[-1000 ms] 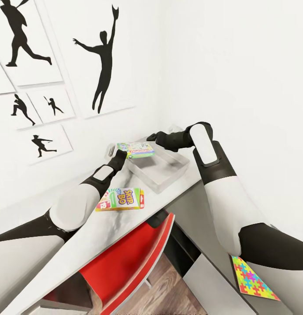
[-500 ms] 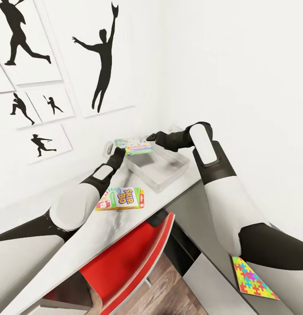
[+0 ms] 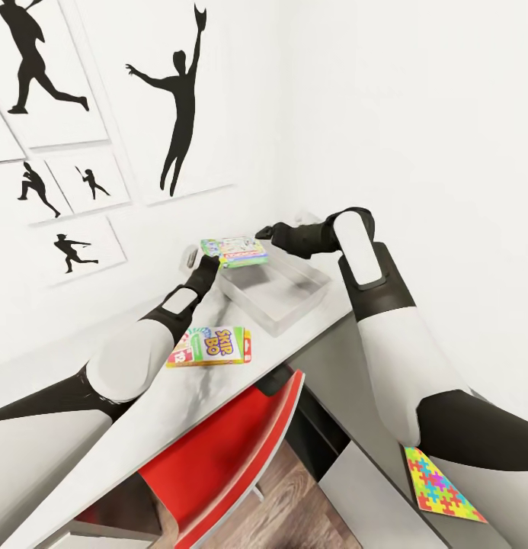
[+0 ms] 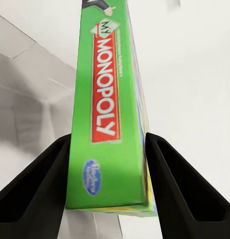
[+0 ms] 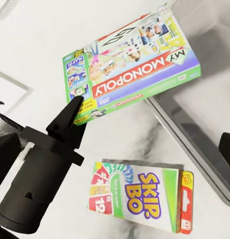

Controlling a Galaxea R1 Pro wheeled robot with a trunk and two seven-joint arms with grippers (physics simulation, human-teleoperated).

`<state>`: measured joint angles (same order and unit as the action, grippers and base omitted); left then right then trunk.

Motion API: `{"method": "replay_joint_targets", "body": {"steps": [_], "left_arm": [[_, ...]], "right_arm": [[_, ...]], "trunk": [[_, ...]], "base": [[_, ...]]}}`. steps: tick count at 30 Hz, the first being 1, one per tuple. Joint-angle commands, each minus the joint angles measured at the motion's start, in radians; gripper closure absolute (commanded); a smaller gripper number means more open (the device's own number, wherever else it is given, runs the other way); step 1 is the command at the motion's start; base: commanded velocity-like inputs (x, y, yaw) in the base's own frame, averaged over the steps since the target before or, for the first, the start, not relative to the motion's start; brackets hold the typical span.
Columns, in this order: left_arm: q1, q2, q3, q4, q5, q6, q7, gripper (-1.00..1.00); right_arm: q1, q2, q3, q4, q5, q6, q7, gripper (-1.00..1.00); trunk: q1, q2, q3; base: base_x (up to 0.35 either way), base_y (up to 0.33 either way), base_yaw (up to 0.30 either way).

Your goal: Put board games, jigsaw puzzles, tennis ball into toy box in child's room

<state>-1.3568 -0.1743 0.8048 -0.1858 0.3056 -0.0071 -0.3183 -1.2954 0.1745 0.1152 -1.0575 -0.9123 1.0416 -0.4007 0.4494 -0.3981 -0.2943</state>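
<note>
My left gripper (image 3: pixel 206 268) is shut on the edge of a green Monopoly board game (image 3: pixel 235 251), holding it above the far-left corner of the pale grey toy box (image 3: pixel 283 316). In the left wrist view the game's green side (image 4: pixel 109 114) is clamped between both fingers. My right gripper (image 3: pixel 262 231) hovers open just right of the held game, touching nothing; one fingertip (image 5: pixel 227 148) shows at the frame edge. From that wrist view I see the Monopoly game (image 5: pixel 137 69), the toy box (image 5: pixel 194 144) and a Skip-Bo game (image 5: pixel 140 194). The Skip-Bo game (image 3: pixel 211 347) lies flat on the table (image 3: pixel 172 404). A jigsaw puzzle (image 3: pixel 445 488) lies near my right elbow.
A red chair (image 3: pixel 218 457) is tucked under the table below the Skip-Bo game. White walls with black silhouette pictures (image 3: pixel 180 107) close in behind the toy box. Wood floor (image 3: pixel 294 503) shows below the chair.
The left gripper has lifted the Monopoly game slightly and drawn it a little toward the wall. The right gripper has risen a little beside it.
</note>
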Motion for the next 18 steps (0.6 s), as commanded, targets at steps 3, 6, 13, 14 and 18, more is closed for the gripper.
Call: {"method": "replay_joint_targets", "body": {"steps": [3,6,13,14,18], "left_arm": [[-0.001,0.000,0.001,0.004,0.004,-0.002,0.000,1.00],[-0.001,0.000,0.001,0.006,0.004,-0.003,0.001,1.00],[-0.001,0.000,0.003,0.006,0.004,-0.006,0.001,1.00],[-0.001,0.000,0.003,0.007,0.004,-0.006,0.001,1.00],[-0.001,0.000,0.005,0.007,0.004,-0.006,0.001,1.00]], "right_arm": [[-0.001,0.000,0.000,-0.004,-0.010,0.002,-0.010,-1.00],[-0.001,0.000,0.000,-0.005,-0.010,0.002,-0.010,-1.00],[-0.002,0.000,-0.001,-0.005,-0.010,0.001,-0.010,-1.00],[-0.002,0.000,-0.001,-0.005,-0.010,0.000,-0.010,-1.00],[-0.002,0.000,-0.001,-0.004,-0.010,-0.001,-0.010,-1.00]], "trunk": [[0.001,-0.002,-0.002],[0.001,-0.002,-0.002],[0.001,-0.002,-0.002],[0.001,-0.002,-0.002],[0.001,-0.002,-0.002]], "base": [[0.000,0.000,0.000],[0.000,0.000,0.000],[0.000,-0.057,0.000],[0.000,-0.026,0.000],[0.000,-0.010,0.000]]}}
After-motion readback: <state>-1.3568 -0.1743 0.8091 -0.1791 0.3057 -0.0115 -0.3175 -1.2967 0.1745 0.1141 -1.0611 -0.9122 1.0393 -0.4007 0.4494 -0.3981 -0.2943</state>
